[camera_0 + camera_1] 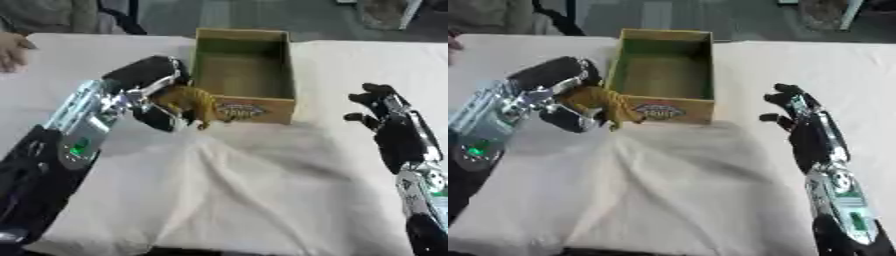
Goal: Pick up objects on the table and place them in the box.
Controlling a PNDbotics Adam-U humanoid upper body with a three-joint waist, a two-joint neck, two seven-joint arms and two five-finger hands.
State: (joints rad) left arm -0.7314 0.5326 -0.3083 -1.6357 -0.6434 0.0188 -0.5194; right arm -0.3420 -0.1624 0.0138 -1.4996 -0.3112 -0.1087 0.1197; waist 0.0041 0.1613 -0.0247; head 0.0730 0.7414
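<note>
- A tawny toy animal [194,103] hangs just beside the cardboard box's [248,107] near-left corner, above the tabletop [262,180].
- The left hand [156,80] has its fingers curled around it.
- The right hand [382,107] hovers with fingers relaxed and apart, holding nothing, right of the box.

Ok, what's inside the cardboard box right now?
The open cardboard box shows only a bare floor and greenish inner walls. The near wall hides the floor's front strip. The yellow-brown toy animal sits outside, in the left hand.
</note>
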